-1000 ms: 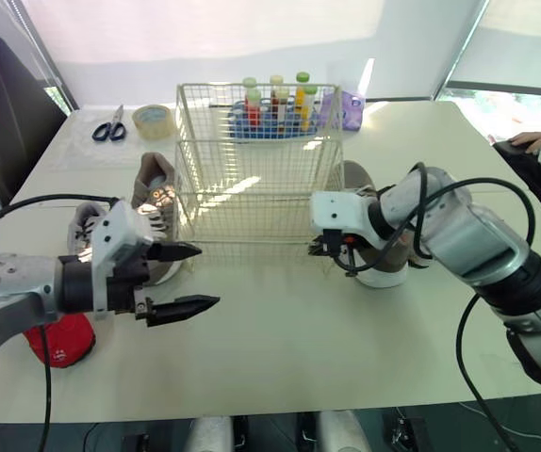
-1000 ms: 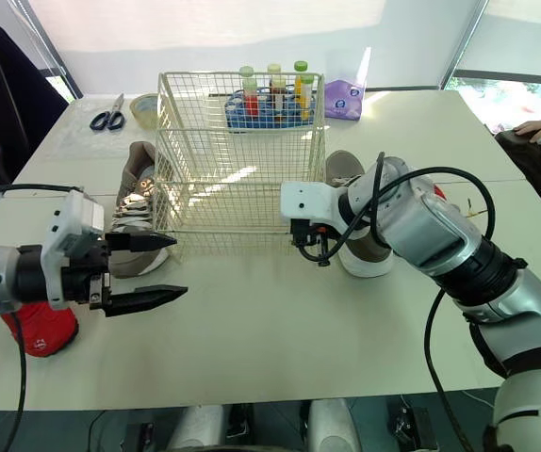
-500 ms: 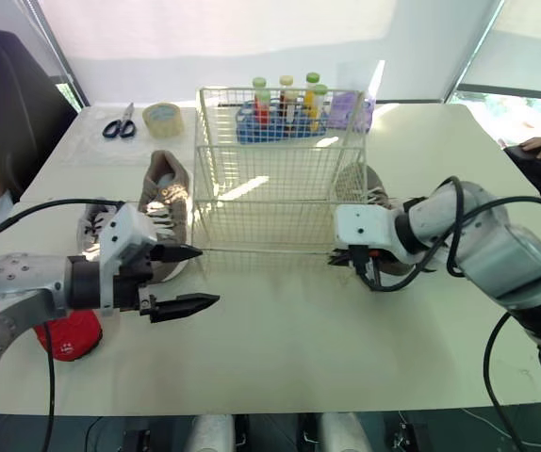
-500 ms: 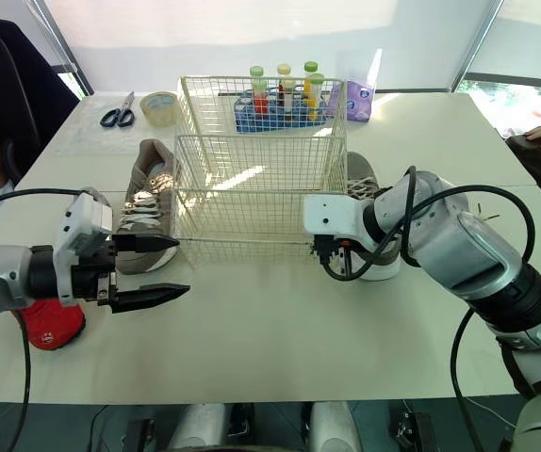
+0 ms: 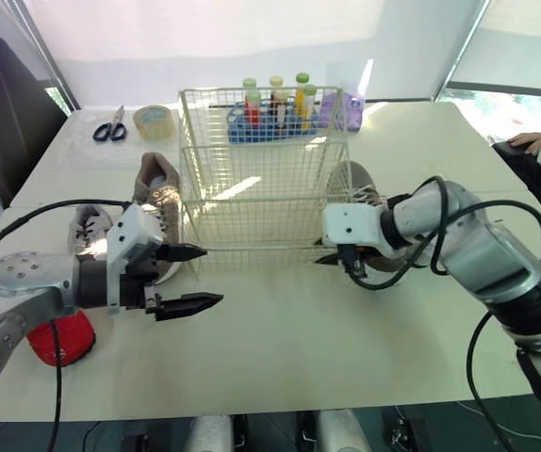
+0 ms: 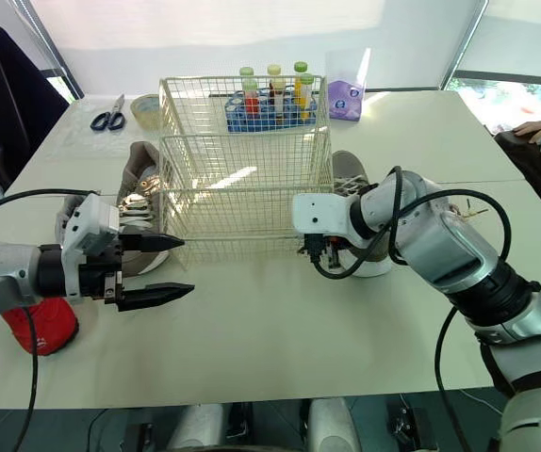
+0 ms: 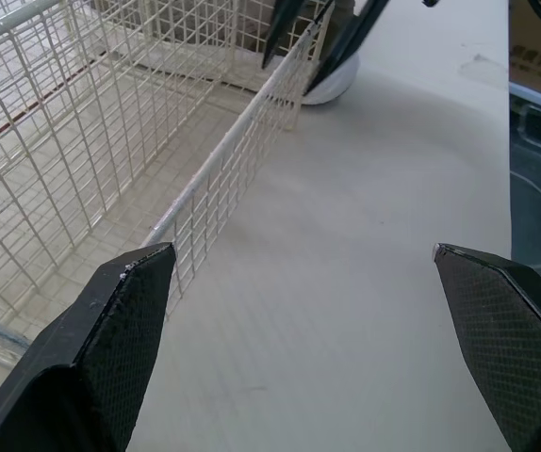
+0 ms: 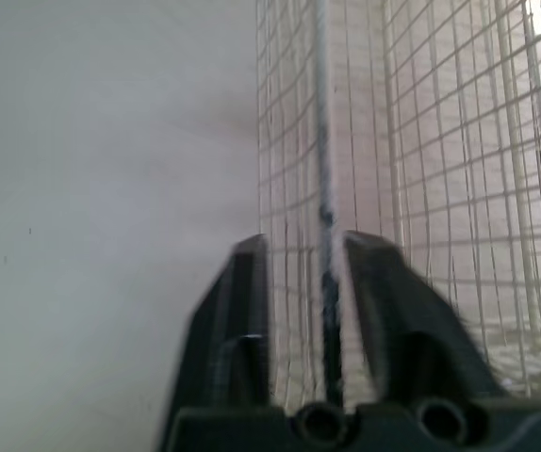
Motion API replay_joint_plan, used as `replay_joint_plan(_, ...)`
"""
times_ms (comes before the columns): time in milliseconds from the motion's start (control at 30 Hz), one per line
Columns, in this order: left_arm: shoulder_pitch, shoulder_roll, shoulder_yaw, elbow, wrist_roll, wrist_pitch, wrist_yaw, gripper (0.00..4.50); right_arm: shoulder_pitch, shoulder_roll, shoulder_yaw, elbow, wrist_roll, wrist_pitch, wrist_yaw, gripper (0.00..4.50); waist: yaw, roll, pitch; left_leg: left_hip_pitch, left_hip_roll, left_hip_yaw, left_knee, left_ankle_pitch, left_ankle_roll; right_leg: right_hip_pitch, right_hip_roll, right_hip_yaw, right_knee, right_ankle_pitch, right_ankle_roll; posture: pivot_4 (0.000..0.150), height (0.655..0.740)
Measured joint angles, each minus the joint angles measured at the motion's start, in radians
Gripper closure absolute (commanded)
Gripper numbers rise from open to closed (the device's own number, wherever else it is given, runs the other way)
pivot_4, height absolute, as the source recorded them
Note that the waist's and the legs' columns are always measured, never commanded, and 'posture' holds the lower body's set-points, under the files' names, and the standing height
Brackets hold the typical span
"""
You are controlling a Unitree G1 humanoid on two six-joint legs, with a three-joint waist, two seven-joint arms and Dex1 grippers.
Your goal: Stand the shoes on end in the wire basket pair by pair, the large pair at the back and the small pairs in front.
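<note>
A: What is seen nearest?
B: A red shoe (image 5: 58,339) is laid on the table (image 5: 289,358). The left gripper (image 5: 212,275) is held wide open, nothing gripped, near the wire basket (image 5: 261,179).
A: Right gripper (image 5: 335,259)?
B: Narrowly parted; the basket's front corner wire is straddled.
A: Other shoes?
B: A grey shoe (image 5: 157,200) is laid left of the basket, a white-soled shoe (image 6: 353,188) right.

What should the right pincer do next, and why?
Probably open the right pincer further and draw it off the edge of the wire basket: its fingers straddle one wire with gaps either side, and the left pincer hangs open near the other front corner.
</note>
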Motion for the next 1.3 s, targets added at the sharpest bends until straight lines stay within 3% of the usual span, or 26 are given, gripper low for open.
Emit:
replay_joint_plan(100, -0.002, -0.001, 0.0, 0.003, -0.002, 0.001, -0.005, 0.0, -0.013, 0.035, -0.187, -0.039, 0.187, 0.121, 0.023, 2.04, 0.006, 0.0, 0.0, -0.001, 0.0, -0.001, 0.0, 0.0, 0.0, 0.0, 0.0, 0.0, 0.0, 0.0, 0.0, 0.15, 0.74)
replay_joint_plan(300, -0.04, -0.041, -0.005, 0.061, -0.034, 0.01, -0.029, 0.0, -0.084, -0.081, -0.577, -0.013, 0.436, 0.387, 0.017, 2.04, 0.023, -0.001, 0.0, 0.0, -0.001, 0.0, 0.001, -0.001, 0.003, 0.001, -0.001, 0.0, -0.001, 0.0, -0.001, 0.15, 0.74)
replay_joint_plan(400, -0.081, -0.088, -0.016, 0.081, -0.081, 0.03, -0.017, 0.0, -0.099, -0.036, -0.82, 0.006, 0.531, 0.592, -0.094, 0.74, 0.024, -0.002, -0.001, 0.0, 0.0, -0.001, 0.001, -0.001, 0.002, 0.001, -0.001, 0.0, 0.0, 0.001, -0.001, 0.15, 0.74)
replay_joint_plan(433, -0.102, -0.113, -0.024, 0.089, -0.1, 0.044, 0.002, 0.0, -0.013, -0.026, -0.913, -0.033, 0.532, 0.616, -0.143, 0.19, 0.029, -0.007, -0.004, 0.0, 0.0, -0.003, 0.0, -0.001, 0.002, 0.003, -0.001, 0.0, 0.0, 0.001, -0.001, 0.15, 0.74)
replay_joint_plan(467, -0.113, -0.137, -0.024, 0.096, -0.119, 0.053, 0.019, 0.0, 0.084, 0.0, -0.986, -0.077, 0.528, 0.623, -0.178, 0.09, 0.031, -0.011, -0.007, 0.001, 0.0, -0.005, 0.0, -0.001, 0.002, 0.005, 0.0, -0.001, -0.001, 0.0, -0.001, 0.15, 0.74)
replay_joint_plan(500, -0.121, -0.165, -0.025, 0.099, -0.139, 0.063, 0.042, 0.0, 0.214, 0.039, -1.047, -0.129, 0.519, 0.623, -0.22, 0.09, 0.034, -0.016, -0.01, 0.001, 0.0, -0.007, 0.0, -0.001, 0.001, 0.007, 0.001, 0.0, -0.002, 0.0, 0.0, 0.15, 0.74)
replay_joint_plan(567, -0.122, -0.204, -0.034, 0.1, -0.168, 0.086, 0.087, 0.0, 0.421, 0.135, -1.113, -0.194, 0.508, 0.619, -0.298, 0.09, 0.03, -0.011, -0.008, -0.001, -0.003, -0.004, 0.0, -0.001, 0.003, 0.003, 0.0, 0.004, -0.001, 0.0, 0.001, 0.15, 0.74)
replay_joint_plan(667, -0.139, -0.287, -0.059, 0.078, -0.192, 0.091, 0.172, 0.0, 0.603, 0.323, -1.265, -0.354, 0.498, 0.568, -0.426, 0.09, 0.027, -0.008, -0.009, 0.002, -0.003, -0.004, 0.001, -0.001, 0.002, 0.005, 0.001, 0.006, 0.001, 0.001, 0.002, 0.15, 0.74)
replay_joint_plan(800, -0.136, -0.302, -0.13, 0.008, -0.197, 0.106, 0.198, 0.0, 0.728, 0.484, -1.291, -0.493, 0.503, 0.486, -0.568, 0.09, 0.014, -0.007, -0.009, 0.007, 0.0, -0.004, 0.0, -0.002, 0.004, 0.008, 0.004, 0.007, 0.001, 0.0, 0.001, 0.15, 0.74)
replay_joint_plan(900, -0.107, -0.297, -0.193, -0.034, -0.178, 0.114, 0.191, 0.0, 0.82, 0.573, -1.219, -0.525, 0.494, 0.4, -0.643, 0.09, 0.005, -0.006, -0.009, 0.014, 0.0, -0.004, -0.002, -0.003, 0.004, 0.013, 0.004, 0.007, 0.001, -0.003, -0.003, 0.15, 0.74)
replay_joint_plan(1300, -0.007, -0.296, -0.277, -0.127, -0.109, 0.107, 0.226, 0.0, 0.867, 0.585, -0.893, -0.343, 0.426, 0.114, -0.773, 0.09, 0.003, -0.006, -0.009, 0.015, 0.0, -0.004, -0.003, -0.003, 0.005, 0.014, 0.003, 0.008, 0.0, -0.004, -0.006, 0.15, 0.74)
